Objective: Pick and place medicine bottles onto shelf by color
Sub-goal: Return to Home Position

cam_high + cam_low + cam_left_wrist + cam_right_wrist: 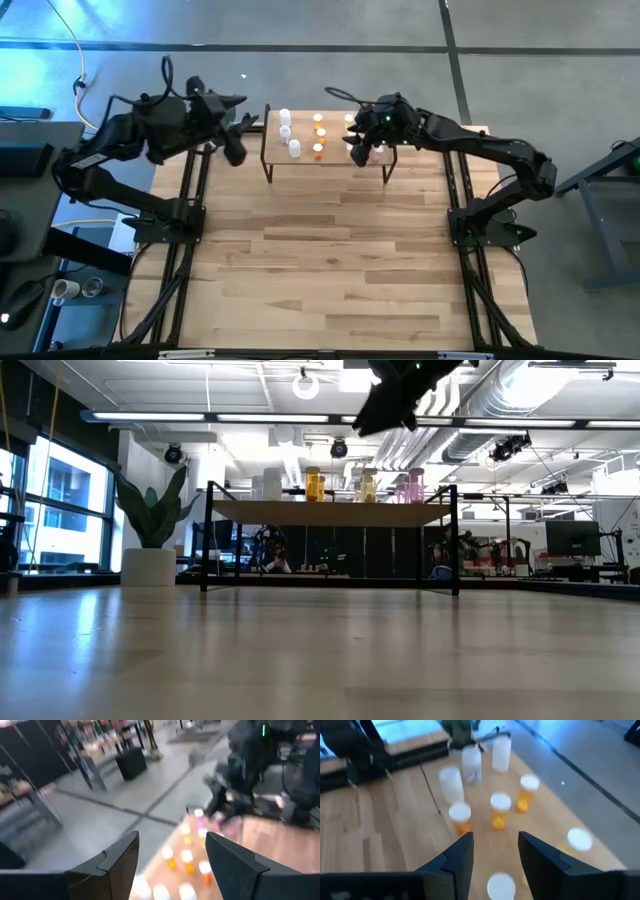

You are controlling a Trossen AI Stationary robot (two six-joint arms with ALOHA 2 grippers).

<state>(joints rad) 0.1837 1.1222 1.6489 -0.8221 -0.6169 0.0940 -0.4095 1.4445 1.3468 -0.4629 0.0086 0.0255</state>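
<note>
Top-down cam: the shelf (335, 160) sits at the far edge of the table (330, 260), w/ the medicine bottles (294, 148) all standing on it in color groups. White bottles (285, 125) are at the left end, orange bottles (319, 133) in the middle, and pink bottles (378, 153) at the right end. The right pincer (358, 150) hangs over that right end, just beside the pink ones. The left pincer (243, 125) is just off the shelf's left end, not touching it.

Low cam: the shelf board is up on its thin black legs, w/ the bottles upright in a row along the top. They go white, orange, then yellow bottles (367, 485), then pink. The right pincer shows as a dark shape up top, above the shelf and clear of the bottles. Can't tell how its jaws stand from here. A plant (150, 510) stands in the room behind.

Left wrist cam: both fingers (120, 862) are spread wide w/ nothing btwn them, so it's released. Past them are the shelf's bottles, and the right arm (245, 765) on the far side.

Right wrist cam: fingers (462, 852) are apart too and empty, so also released. It looks down on the shelf: three white bottles, three orange, and two yellow ones nearest the pincer.
</note>
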